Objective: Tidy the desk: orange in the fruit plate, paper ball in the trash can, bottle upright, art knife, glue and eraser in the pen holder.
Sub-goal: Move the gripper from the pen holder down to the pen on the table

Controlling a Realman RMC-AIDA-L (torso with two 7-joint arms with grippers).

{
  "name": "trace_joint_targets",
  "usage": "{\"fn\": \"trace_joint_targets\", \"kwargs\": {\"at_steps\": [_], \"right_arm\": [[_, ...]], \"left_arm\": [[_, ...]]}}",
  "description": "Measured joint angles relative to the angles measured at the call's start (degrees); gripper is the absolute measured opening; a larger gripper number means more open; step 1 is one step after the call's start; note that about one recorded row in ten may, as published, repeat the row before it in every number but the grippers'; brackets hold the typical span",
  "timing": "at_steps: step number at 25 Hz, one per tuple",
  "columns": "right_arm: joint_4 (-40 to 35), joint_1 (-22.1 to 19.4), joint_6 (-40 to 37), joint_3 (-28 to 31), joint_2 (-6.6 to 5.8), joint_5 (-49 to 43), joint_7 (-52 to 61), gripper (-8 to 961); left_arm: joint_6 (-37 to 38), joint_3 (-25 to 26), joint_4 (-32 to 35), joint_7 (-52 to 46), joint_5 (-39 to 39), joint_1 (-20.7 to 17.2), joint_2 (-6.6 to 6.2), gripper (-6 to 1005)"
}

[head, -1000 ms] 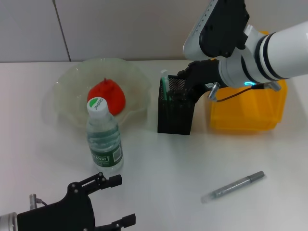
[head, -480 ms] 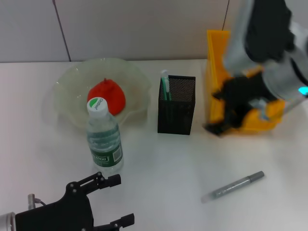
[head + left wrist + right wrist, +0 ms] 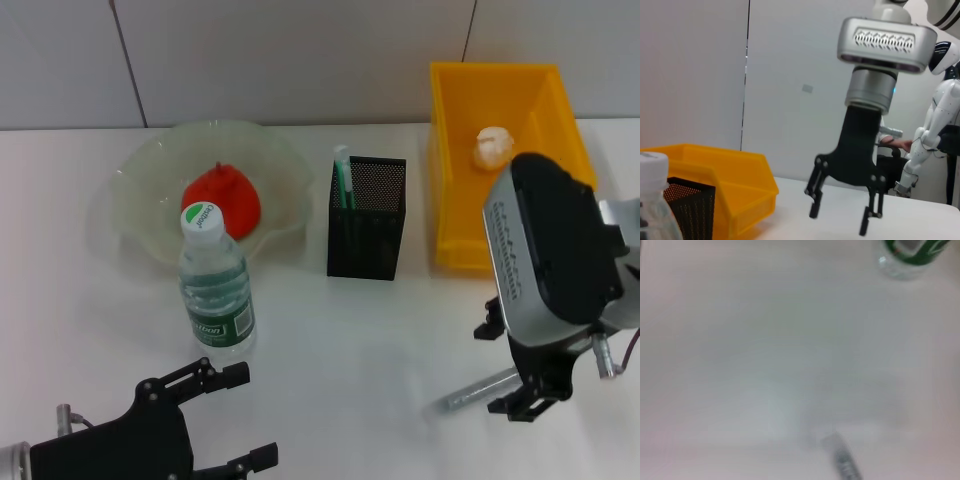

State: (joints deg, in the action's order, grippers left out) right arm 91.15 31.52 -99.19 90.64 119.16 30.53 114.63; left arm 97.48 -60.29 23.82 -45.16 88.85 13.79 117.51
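One item is left loose on the white desk (image 3: 340,330): a slim grey pen-like stick with a clear cap (image 3: 483,389), probably the art knife, though I cannot tell for sure. It lies flat near the front, partly under the right gripper (image 3: 520,365), which hangs just above it with its black jaws spread wide and empty.

Elsewhere, the red-orange round orange (image 3: 221,200) sits in the translucent pale-green scalloped fruit plate (image 3: 140,170), the white crumpled paper ball (image 3: 492,146) lies in the bright-yellow plastic trash can (image 3: 460,250), and the clear water bottle with green label (image 3: 216,287) stands upright. A green-tipped stick already stands in the black mesh pen holder (image 3: 366,230).

My guess is the grey stick is light, stiff and smooth, apt to roll or skid under a fingertip. Best taken across its narrow width near the middle, so it balances and does not tip.

The left gripper (image 3: 225,420) rests idle at the near edge, jaws apart.
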Motion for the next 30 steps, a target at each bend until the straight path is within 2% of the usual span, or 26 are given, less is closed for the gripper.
{"fn": "trace_joint_targets", "kwargs": {"at_steps": [15, 20, 28, 30], "right_arm": [[-7.45, 2.08, 3.1, -2.21, 0.03, -2.56, -0.88, 752], [-9.72, 2.49, 4.72, -2.87, 0.06, -2.96, -0.7, 586], [-12.01, 2.46, 7.2, -3.57, 0.11, -4.01, -0.63, 425], [-12.42, 2.47, 7.79, -3.58, 0.11, -4.11, -0.63, 425]], "left_arm": [[-0.03, 0.0, 0.0, -0.02, 0.15, 0.0, -0.09, 826], [-0.08, 0.0, 0.0, -0.02, 0.2, 0.0, -0.09, 827], [-0.17, 0.0, 0.0, -0.02, 0.27, 0.03, -0.12, 826], [-0.16, 0.0, 0.0, -0.02, 0.27, 0.07, -0.16, 826]]}}
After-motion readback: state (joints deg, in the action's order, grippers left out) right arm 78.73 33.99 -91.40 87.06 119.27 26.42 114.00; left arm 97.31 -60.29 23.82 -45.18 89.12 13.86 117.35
